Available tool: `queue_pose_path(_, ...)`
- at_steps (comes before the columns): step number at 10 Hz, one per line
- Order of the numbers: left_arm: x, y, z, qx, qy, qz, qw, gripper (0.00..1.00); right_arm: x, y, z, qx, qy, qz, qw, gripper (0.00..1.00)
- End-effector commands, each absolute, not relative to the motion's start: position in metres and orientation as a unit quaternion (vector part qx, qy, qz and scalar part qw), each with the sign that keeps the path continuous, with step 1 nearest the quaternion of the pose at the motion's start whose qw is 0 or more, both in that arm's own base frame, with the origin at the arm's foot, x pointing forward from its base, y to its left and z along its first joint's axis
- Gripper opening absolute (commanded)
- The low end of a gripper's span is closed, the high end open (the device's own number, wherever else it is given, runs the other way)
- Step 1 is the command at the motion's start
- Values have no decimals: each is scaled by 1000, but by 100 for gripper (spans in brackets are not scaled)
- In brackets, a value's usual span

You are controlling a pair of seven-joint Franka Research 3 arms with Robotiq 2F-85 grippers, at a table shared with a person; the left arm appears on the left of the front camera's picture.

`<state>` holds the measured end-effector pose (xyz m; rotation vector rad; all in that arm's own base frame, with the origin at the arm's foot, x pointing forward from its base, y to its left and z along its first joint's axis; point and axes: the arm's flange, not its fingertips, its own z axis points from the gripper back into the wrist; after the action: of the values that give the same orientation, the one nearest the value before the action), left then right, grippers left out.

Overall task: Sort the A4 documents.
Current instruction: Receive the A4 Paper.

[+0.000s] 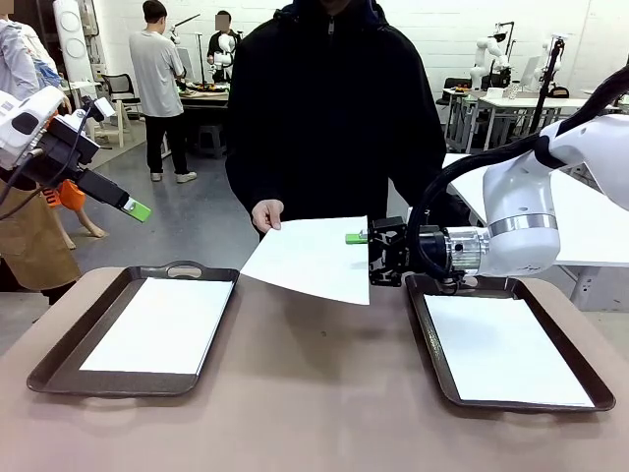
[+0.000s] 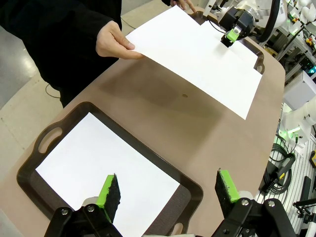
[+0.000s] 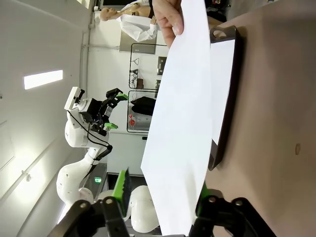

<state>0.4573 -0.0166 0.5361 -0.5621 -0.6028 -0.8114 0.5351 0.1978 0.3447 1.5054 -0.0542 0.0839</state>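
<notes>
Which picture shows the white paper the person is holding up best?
The left wrist view: the whole thin white paper sheet shows, with the person's hand and the right claw at opposite edges. The front view shows it slanted; the right wrist view shows it close, edge-cropped.

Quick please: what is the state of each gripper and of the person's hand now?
Left gripper: open, holding nothing.
Right gripper: around the edge of the thin white paper sheet; grip cannot be told.
Person's hand: holding that sheet.
</notes>
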Motion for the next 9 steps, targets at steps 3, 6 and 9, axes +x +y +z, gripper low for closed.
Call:
queue_pose_path(3, 457, -17, 537, -264, -286, -386, 836, 100, 545, 215, 337, 692, -19, 21, 721, 21)
queue_pose_path(6, 457, -17, 537, -264, -286, -386, 836, 100, 550, 211, 332, 687, -19, 11, 727, 0)
queue_pose_path(9, 457, -17, 537, -264, -286, -386, 836, 100, 554, 208, 331, 681, -21, 10, 732, 0)
